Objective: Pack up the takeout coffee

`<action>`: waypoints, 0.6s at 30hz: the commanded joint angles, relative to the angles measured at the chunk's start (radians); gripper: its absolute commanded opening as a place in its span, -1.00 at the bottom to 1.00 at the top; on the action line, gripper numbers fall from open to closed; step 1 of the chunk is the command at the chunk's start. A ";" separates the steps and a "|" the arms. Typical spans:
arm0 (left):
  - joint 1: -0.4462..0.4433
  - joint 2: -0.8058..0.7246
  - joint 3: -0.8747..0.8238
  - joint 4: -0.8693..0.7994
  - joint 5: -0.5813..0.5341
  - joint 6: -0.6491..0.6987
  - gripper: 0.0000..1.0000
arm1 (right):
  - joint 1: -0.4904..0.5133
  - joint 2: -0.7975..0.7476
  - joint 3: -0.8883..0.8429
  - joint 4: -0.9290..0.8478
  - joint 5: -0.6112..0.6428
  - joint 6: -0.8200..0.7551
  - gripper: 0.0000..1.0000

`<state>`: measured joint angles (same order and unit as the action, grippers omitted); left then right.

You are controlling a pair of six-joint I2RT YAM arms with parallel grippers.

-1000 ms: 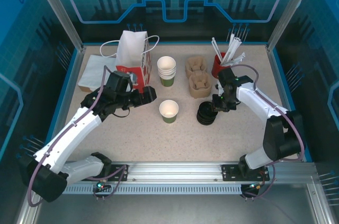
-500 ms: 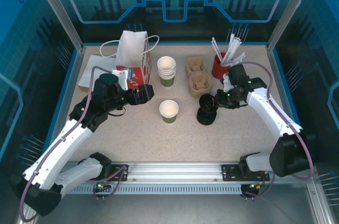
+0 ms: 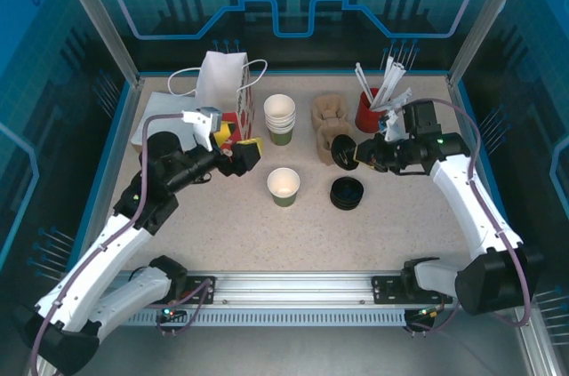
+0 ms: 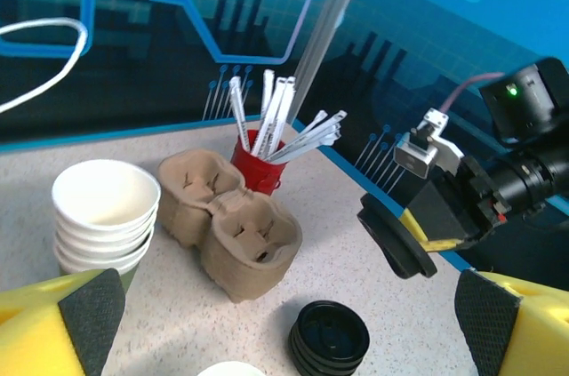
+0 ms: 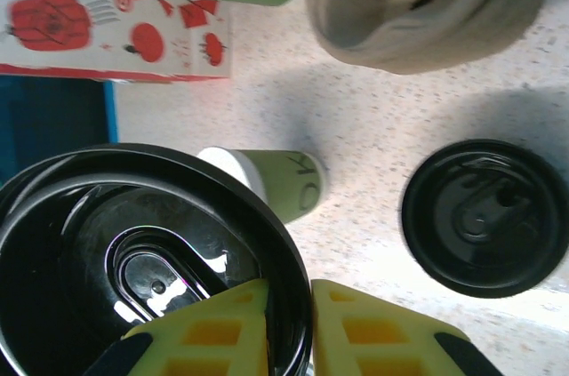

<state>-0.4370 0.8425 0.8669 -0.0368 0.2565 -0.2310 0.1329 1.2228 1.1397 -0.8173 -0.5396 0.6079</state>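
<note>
Right gripper [image 3: 360,153]: closed narrowly on the rim of one black lid [image 3: 345,153]. A second ago it was lowered at the lid stack [image 3: 346,192]; it is now raised clear, with the lid held on edge before the pulp carrier [image 3: 332,132].
Left gripper [image 3: 238,147]: jaws spread wide, nothing held; shifted up beside the paper bag [image 3: 222,92].
Paper cup [image 3: 284,186]: lidless, upright on the table [image 3: 267,234], left of the lid stack; position unchanged.
Cup stack [image 3: 279,118]: unmoved behind it.
</note>
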 commanded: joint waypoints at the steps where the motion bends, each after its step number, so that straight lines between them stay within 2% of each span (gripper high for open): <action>1: -0.005 0.008 0.019 0.129 0.102 0.116 0.97 | -0.024 -0.029 0.045 0.050 -0.126 0.088 -0.63; 10: -0.020 0.090 0.035 0.330 0.285 0.291 0.97 | -0.028 -0.051 0.064 0.159 -0.266 0.268 -0.63; 18: -0.108 0.261 0.136 0.385 0.380 0.493 0.97 | -0.029 -0.054 0.083 0.219 -0.353 0.414 -0.63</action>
<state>-0.5190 1.0641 0.9474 0.2691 0.5655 0.1410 0.1169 1.1881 1.1915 -0.6437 -0.8246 0.9352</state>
